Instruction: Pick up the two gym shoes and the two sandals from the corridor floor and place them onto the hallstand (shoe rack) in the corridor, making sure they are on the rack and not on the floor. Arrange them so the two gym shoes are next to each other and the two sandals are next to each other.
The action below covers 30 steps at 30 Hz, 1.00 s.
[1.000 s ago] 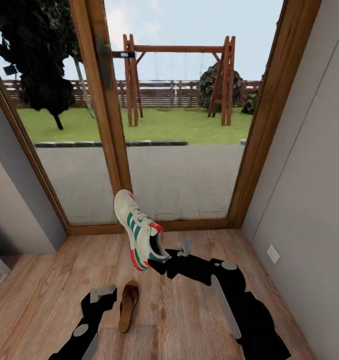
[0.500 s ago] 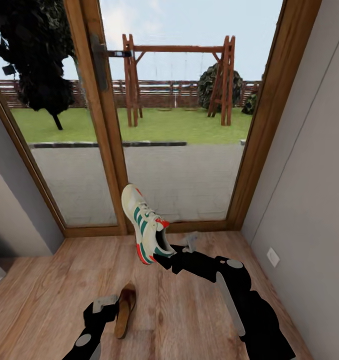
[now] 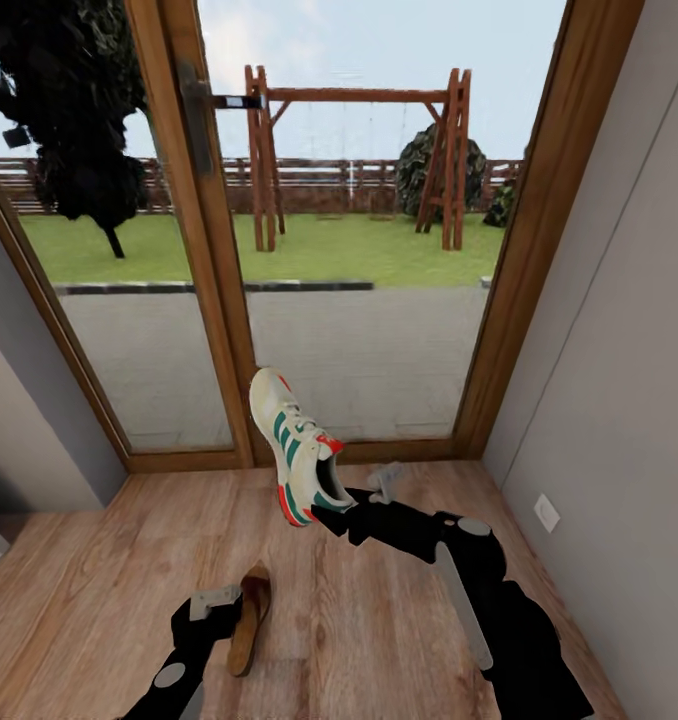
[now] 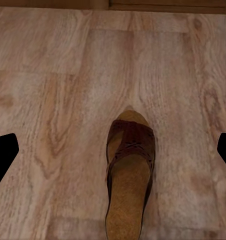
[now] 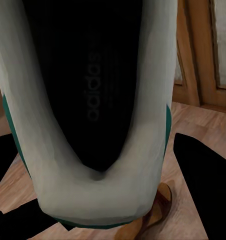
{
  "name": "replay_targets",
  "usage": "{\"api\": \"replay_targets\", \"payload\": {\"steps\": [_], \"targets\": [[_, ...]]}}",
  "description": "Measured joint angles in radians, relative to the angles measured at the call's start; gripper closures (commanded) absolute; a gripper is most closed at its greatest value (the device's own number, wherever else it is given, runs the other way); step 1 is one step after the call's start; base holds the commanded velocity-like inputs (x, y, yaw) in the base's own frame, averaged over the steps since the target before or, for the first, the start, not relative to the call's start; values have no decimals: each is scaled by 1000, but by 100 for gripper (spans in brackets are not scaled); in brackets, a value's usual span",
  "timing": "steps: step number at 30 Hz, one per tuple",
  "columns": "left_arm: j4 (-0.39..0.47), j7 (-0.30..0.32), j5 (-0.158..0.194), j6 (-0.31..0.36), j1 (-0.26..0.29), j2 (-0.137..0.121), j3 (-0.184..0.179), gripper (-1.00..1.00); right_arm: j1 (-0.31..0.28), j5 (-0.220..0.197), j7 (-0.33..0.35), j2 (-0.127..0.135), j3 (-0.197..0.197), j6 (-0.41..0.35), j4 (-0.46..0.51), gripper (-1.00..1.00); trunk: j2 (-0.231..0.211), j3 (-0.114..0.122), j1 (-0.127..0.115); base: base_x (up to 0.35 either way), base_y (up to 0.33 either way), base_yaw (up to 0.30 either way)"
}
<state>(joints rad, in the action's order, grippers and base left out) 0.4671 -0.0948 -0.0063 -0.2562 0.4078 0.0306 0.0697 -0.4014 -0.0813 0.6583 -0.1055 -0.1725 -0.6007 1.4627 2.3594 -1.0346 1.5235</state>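
I have one gym shoe [image 3: 295,449] up in my right hand [image 3: 331,510], gripped at the heel end and held well above the corridor floor [image 3: 99,560], toe pointing up toward the glass door [image 3: 359,300]. Through the right wrist camera I look straight into the shoe's dark opening [image 5: 93,85], its white heel collar pressed close against the lens, so the hold looks firm to me.

My left hand [image 3: 215,603] hangs low over the floor, its fingers [image 4: 4,155] spread wide with nothing between them. A brown sandal [image 3: 247,620] lies flat on the planks just beside that hand, on the shoe's near side, toe toward the door. From the left wrist camera the sandal [image 4: 129,175] sits squarely between the two spread fingers, strap and tan footbed facing up.

I judge the step in hand to be collecting: one shoe is secured, and the sandal is lined up for the free hand. The next move calls for lowering the left hand straight down around the sandal's middle and closing across its width, keeping the right hand steady so the shoe does not swing. After that I would need to turn the base to find the hallstand.
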Motion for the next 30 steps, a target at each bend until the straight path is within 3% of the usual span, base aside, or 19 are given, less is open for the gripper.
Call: {"api": "replay_targets", "payload": {"steps": [1,5,6,14,20,30], "targets": [[0,0,-2,0,1,0,-6,-100,0,-7,0,0,9,0,0,100,7,-5,4,0,0,0],[2,1,-4,0,5,1,-16,-100,0,-117,-2,4,33,-49,0,100,35,-23,19,0,0,0],[3,1,-5,0,6,1,-17,-100,0,-124,-3,4,34,-53,0,100,42,-28,23,0,0,0],[9,1,-5,1,9,3,-20,-100,0,-130,-3,5,35,-59,1,100,98,-66,54,0,0,0],[8,-1,-7,13,68,0,-23,-100,0,-131,-3,5,35,-60,2,100,140,-94,77,0,0,0],[-8,-13,-6,17,144,1,-23,-100,0,-131,-3,4,34,-60,1,100,142,-149,81,0,0,0]]}}
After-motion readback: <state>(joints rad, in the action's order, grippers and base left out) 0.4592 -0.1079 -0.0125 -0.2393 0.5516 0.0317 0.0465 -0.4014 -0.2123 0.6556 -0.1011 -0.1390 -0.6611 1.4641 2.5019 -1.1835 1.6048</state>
